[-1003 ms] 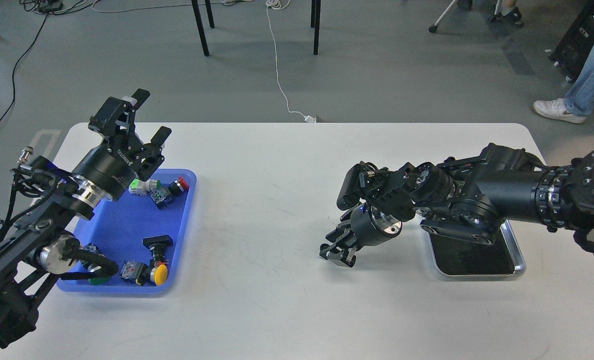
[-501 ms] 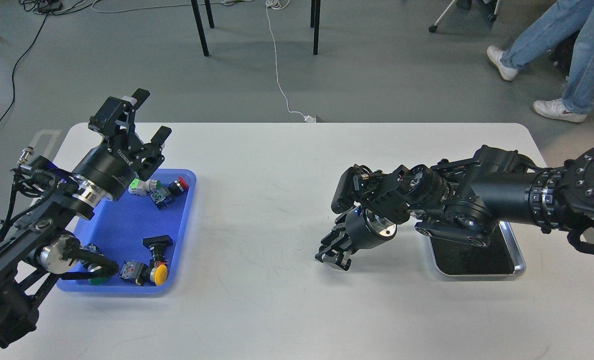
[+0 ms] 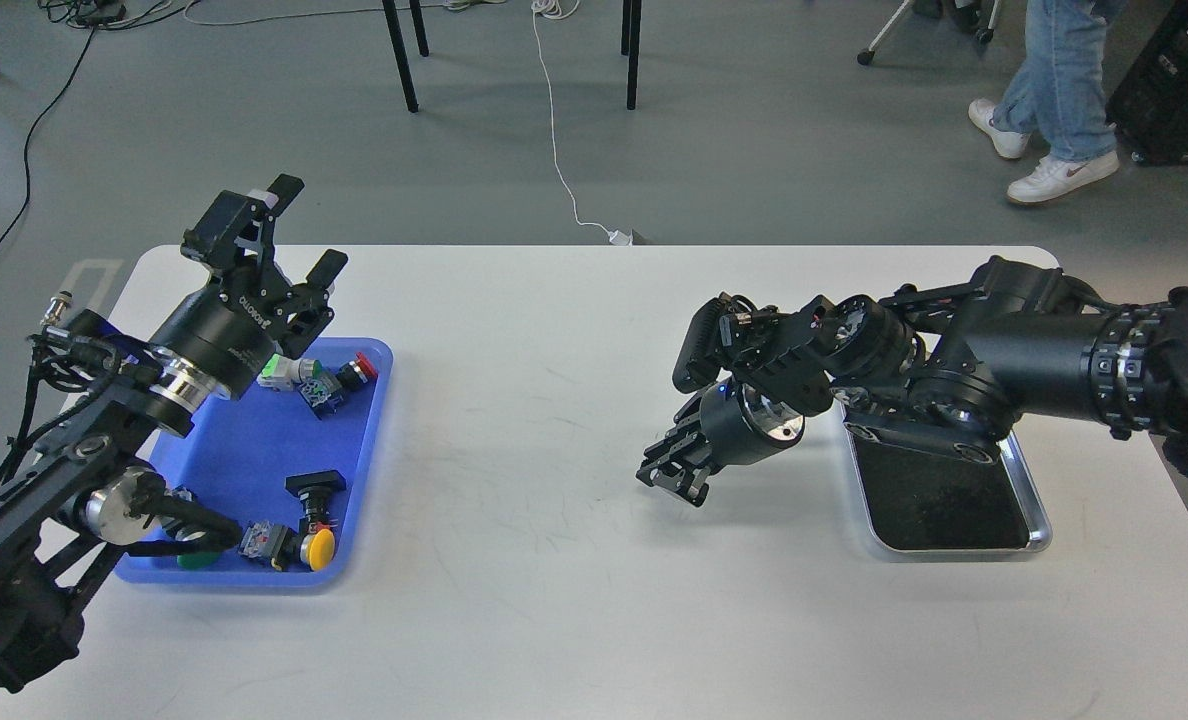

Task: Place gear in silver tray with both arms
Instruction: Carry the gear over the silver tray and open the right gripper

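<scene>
Head view: silver tray (image 3: 1038,505), a shallow shiny metal rectangle with rounded corners and dark bottom, lies at the table's right, partly under the right arm. No gear can be picked out (blue tray (image 3: 254,455) holds small push-button parts). Left gripper (image 3: 289,225) is spread; right gripper (image 3: 672,478) is too dark to tell. A gear would likely be stiff and small; pinch across its rim.

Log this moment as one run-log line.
left gripper: open, above blue tray | right gripper: state unclear, left of silver tray | silver tray: empty
</scene>
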Available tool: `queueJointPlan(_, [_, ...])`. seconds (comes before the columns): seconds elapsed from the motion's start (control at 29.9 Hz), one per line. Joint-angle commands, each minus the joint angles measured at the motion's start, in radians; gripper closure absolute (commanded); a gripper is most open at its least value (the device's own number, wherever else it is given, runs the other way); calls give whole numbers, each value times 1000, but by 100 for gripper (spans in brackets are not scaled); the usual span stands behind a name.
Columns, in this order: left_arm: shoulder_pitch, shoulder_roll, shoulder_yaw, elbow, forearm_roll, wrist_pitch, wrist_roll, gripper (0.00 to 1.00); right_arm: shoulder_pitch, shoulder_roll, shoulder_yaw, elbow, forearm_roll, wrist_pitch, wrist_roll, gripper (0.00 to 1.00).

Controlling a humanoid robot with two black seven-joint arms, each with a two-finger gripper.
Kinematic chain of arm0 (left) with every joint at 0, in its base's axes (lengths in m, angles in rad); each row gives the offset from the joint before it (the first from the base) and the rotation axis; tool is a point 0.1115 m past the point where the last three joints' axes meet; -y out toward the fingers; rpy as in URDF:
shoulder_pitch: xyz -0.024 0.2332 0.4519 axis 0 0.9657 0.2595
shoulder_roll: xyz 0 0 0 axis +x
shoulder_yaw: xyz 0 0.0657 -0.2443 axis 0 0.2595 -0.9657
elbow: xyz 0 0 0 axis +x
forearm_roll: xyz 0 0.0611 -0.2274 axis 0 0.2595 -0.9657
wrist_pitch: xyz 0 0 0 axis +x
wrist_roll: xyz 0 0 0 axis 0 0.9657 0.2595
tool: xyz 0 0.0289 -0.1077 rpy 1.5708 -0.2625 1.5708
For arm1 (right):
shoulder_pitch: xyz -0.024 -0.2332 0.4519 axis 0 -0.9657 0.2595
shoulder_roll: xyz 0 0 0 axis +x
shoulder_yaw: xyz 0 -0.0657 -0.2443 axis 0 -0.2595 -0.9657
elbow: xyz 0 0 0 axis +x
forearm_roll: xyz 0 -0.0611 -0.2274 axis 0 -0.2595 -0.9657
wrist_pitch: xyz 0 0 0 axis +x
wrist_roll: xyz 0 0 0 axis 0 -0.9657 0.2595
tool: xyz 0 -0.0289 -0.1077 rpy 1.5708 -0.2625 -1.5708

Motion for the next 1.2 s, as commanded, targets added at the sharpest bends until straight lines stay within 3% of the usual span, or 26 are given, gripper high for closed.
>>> queueJointPlan(0.0, [-2,-3,0,0,0,0,0,2,40,-86,11,36,0,-12,0,80])
queueJointPlan(0.17, [-2,-5,0,0,2,0,0,2,74,-278,4,131,-49,-7,0,79])
queueJointPlan(0.43, [-2,-5,2,-8,2,-2,0,2,-3,-511,-2,125,-236,-4,0,79])
queueJointPlan(1.17, [-2,-23,2,-14,11,0,14,2,-152,-571,9,125,-236,-5,0,71])
